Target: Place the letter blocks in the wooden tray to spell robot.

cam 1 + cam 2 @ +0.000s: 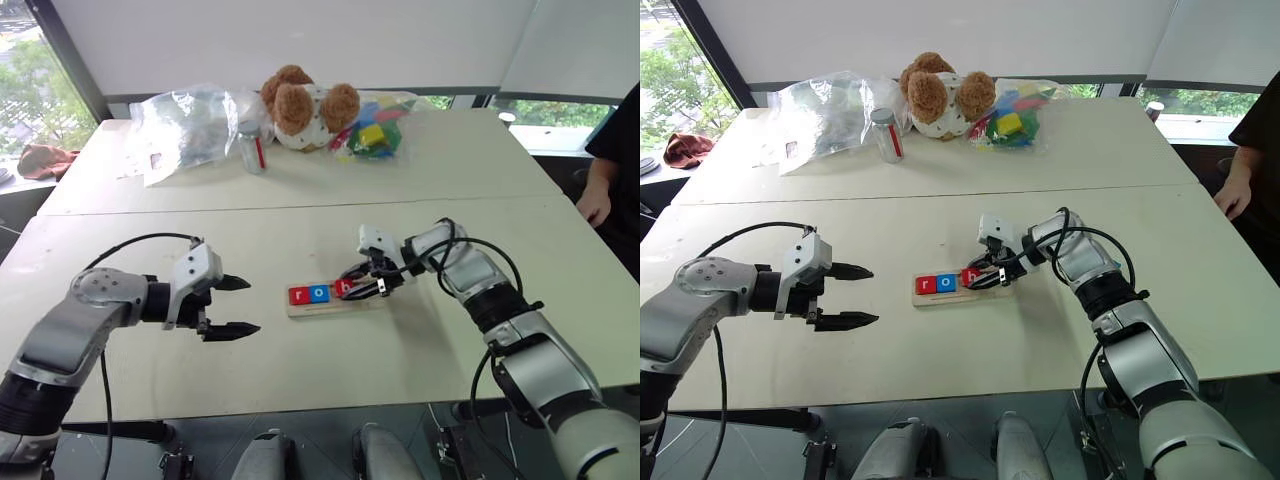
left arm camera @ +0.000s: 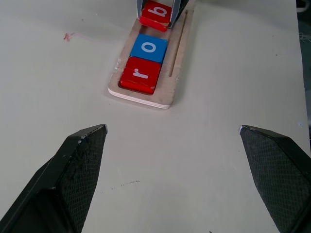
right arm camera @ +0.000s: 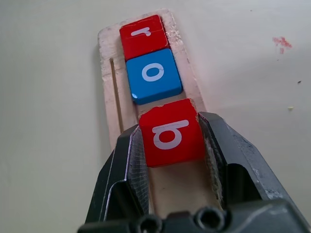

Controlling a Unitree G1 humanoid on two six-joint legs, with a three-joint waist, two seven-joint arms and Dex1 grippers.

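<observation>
The right end effector (image 3: pixel 170 145) pinches the red b block (image 3: pixel 171 132) over the wooden tray (image 3: pixel 109 87), in line with its long axis, just beside the blue o block (image 3: pixel 153 75); the left end effector (image 1: pixel 235 305) hangs spread, apart.

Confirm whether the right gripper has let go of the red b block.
No. The right gripper clamps the red b block between its fingers over the wooden tray.

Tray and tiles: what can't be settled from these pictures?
- Whether the b tile, gripped by the right gripper, already rests in the tray or hangs just above it: the fingers hide its underside.
- The tray's far end: behind the gripper in the left wrist view, under it in the eye views.
- Contents of the plastic bag: too small.
</observation>
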